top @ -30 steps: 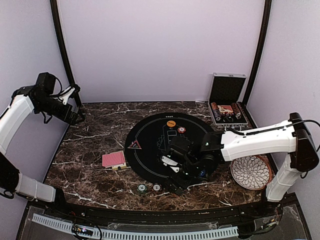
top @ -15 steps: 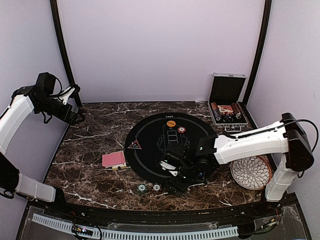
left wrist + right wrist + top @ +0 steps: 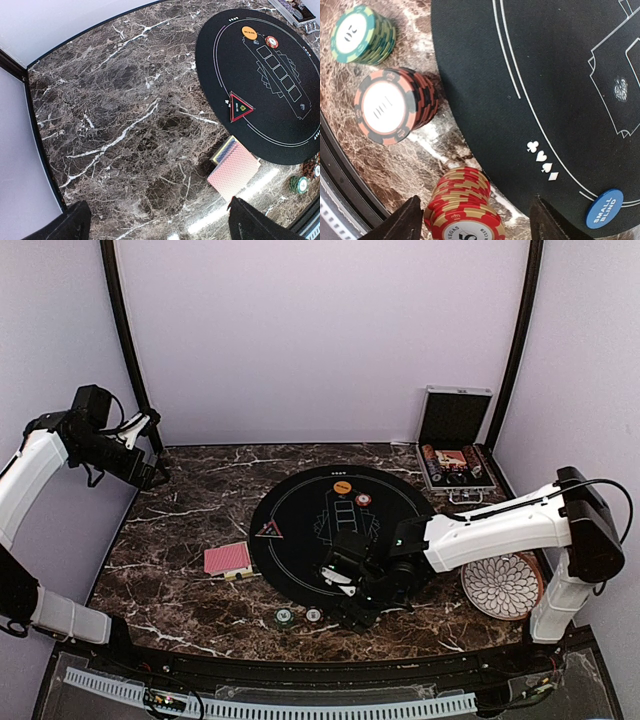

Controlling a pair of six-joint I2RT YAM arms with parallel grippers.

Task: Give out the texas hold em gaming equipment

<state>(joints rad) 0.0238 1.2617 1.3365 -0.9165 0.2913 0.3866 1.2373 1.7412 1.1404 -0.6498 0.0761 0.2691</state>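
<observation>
In the right wrist view a stack of red and gold chips (image 3: 464, 207) stands on the marble, just off the edge of the black mat (image 3: 545, 75). My right gripper (image 3: 477, 215) is open around this stack. Its left finger is close to the stack and its right finger well apart. A red and black stack (image 3: 390, 107) and a green stack (image 3: 362, 34) stand beyond. The blue button (image 3: 604, 207) lies on the mat. Red-backed cards (image 3: 228, 558), the triangular marker (image 3: 268, 530), the orange button (image 3: 342, 486) and a red chip (image 3: 363, 500) lie further off. My left gripper (image 3: 160, 472) hangs open at the far left.
The silver case (image 3: 455, 455) stands open at the back right with chips and cards inside. The white patterned plate (image 3: 502, 585) lies by the right arm's base. The table's raised front rim (image 3: 300, 655) runs just in front of the chip stacks.
My right arm has shifted slightly left and toward the front edge, and its jaws have narrowed around the red and gold chip stack. The left arm has not moved.
</observation>
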